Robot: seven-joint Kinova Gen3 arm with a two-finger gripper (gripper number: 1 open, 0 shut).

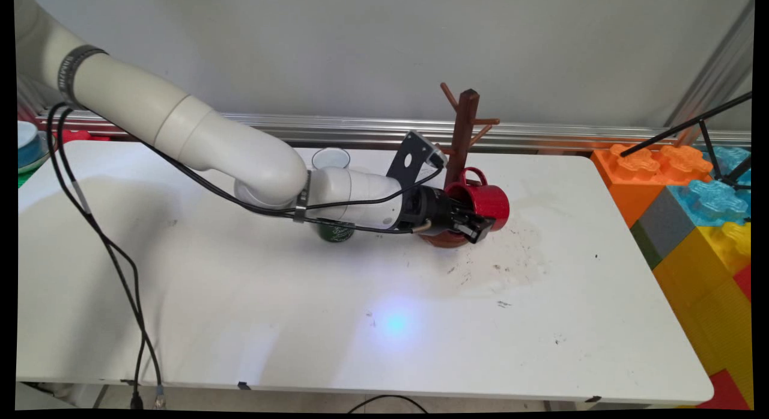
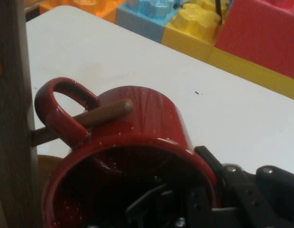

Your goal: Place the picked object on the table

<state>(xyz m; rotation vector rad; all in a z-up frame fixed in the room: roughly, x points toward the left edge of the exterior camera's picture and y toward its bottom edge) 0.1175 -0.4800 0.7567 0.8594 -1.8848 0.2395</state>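
Note:
My gripper [image 1: 474, 223] is shut on the rim of a red mug [image 1: 489, 202], which lies tilted on its side beside a brown wooden mug tree [image 1: 464, 130]. In the hand view one finger is inside the red mug [image 2: 137, 118] and the other is outside its wall; the gripper [image 2: 194, 190] rises from the bottom edge. The mug's handle [image 2: 59, 109] is threaded over a lower peg [image 2: 106, 113] that sticks out from the tree's trunk [image 2: 11, 118]. The tree's round base [image 1: 444, 238] sits just below the mug.
A dark green can [image 1: 336, 231] stands under the arm's forearm. A clear cup [image 1: 330, 159] is behind it. Big coloured toy blocks [image 1: 691, 196] stand off the table's right edge. A blue bowl [image 1: 27, 142] sits at far left.

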